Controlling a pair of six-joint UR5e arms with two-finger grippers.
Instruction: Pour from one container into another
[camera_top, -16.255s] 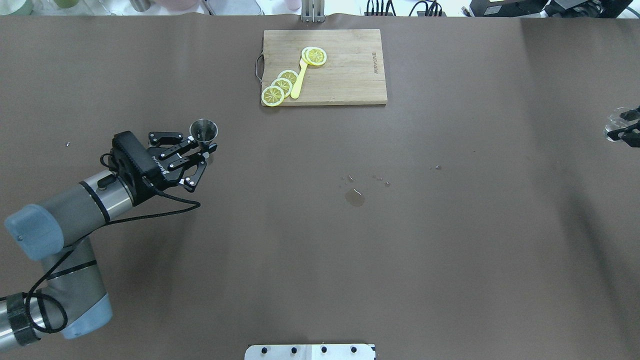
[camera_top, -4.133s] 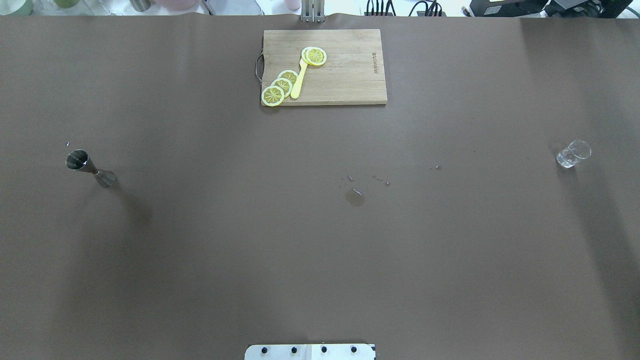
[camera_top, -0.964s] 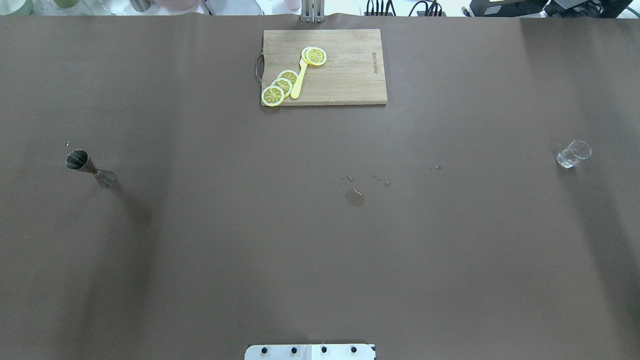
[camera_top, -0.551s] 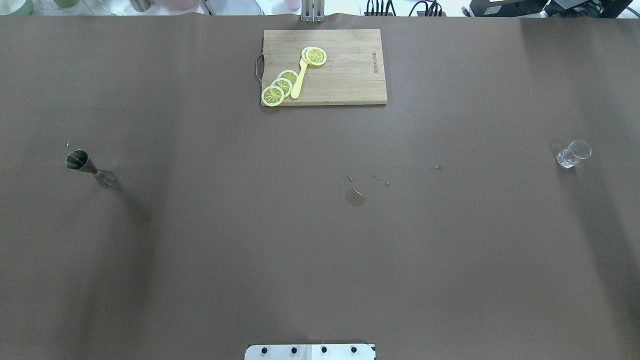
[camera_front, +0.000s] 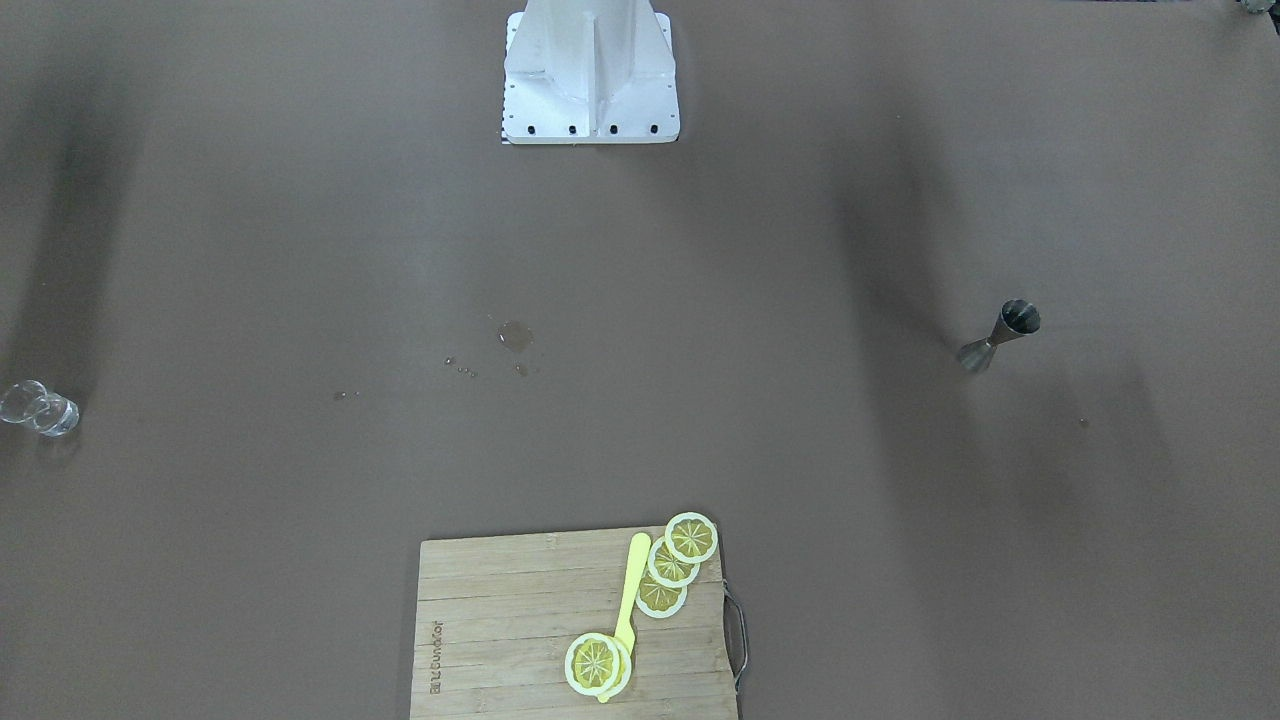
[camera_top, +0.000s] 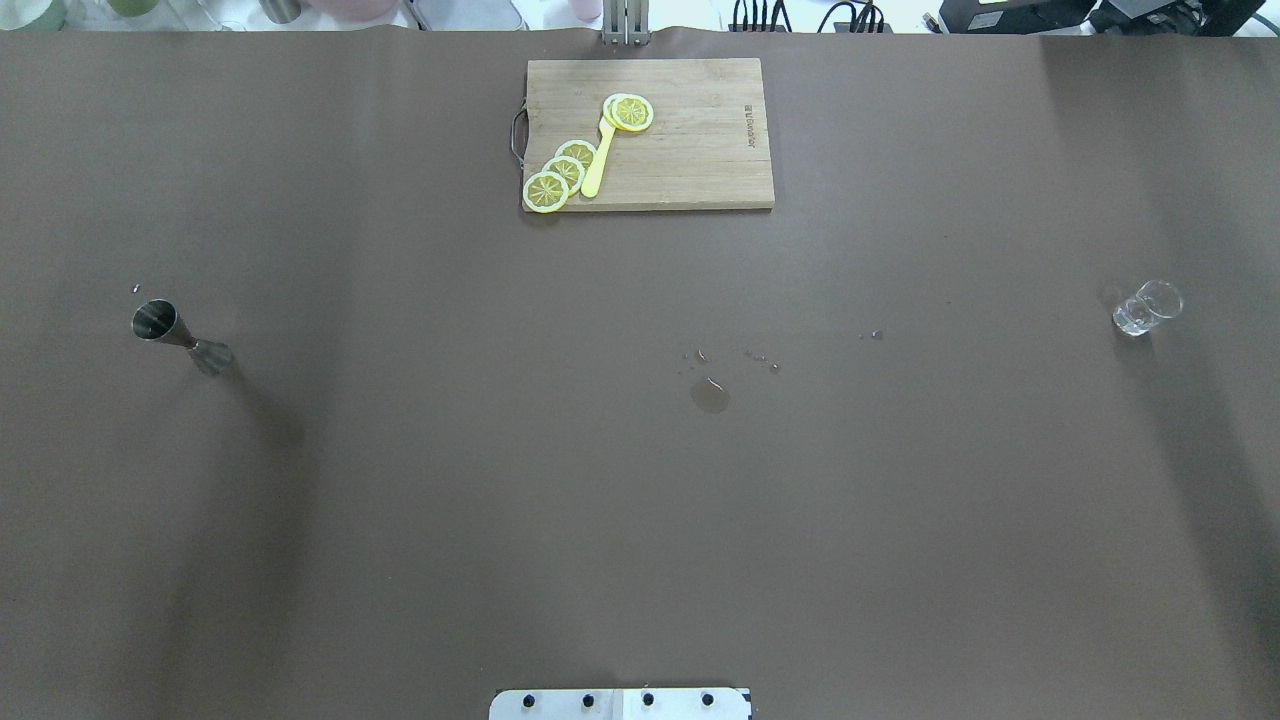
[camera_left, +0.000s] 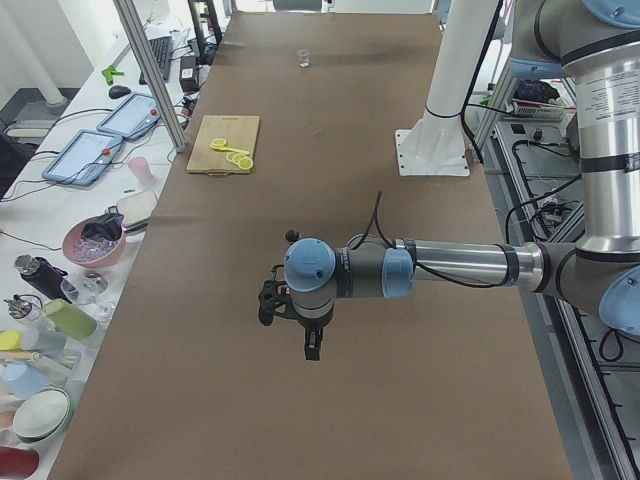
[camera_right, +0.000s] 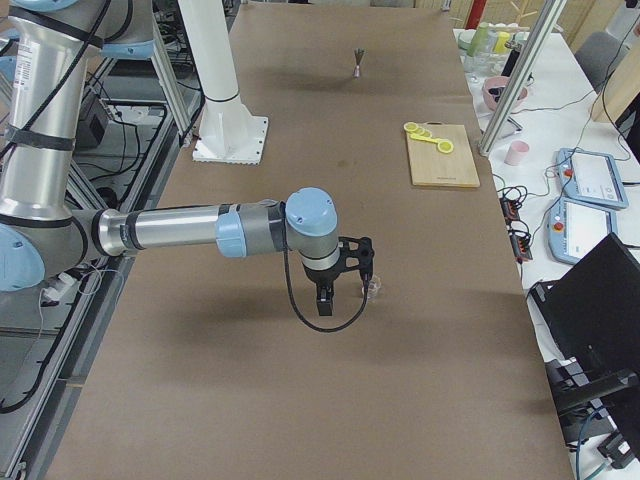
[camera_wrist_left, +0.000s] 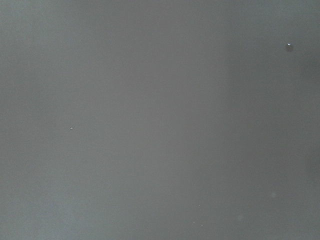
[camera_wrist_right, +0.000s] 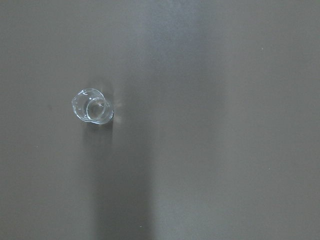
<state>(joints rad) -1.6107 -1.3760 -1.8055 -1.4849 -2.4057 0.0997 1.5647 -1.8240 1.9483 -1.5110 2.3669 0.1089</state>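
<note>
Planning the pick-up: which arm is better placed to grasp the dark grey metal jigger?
Left. The small dark grey metal jigger stands on the robot's left side; the right claw hangs by the clear glass cup opposite.

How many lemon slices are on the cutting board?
4 lemon slices for sure, all on the cutting board: three overlapping by its handle edge, one at an end of the yellow tool. A rim beneath that one may be a fifth.

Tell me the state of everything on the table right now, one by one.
Jigger: upright, standing free.
Glass cup: upright, standing free; contents unclear.
Lemon slices: lying flat on the cutting board.
Table: wet, small puddle mid-table.
Left claw: open or shut, cannot tell.
Right claw: open or shut, cannot tell.
</note>
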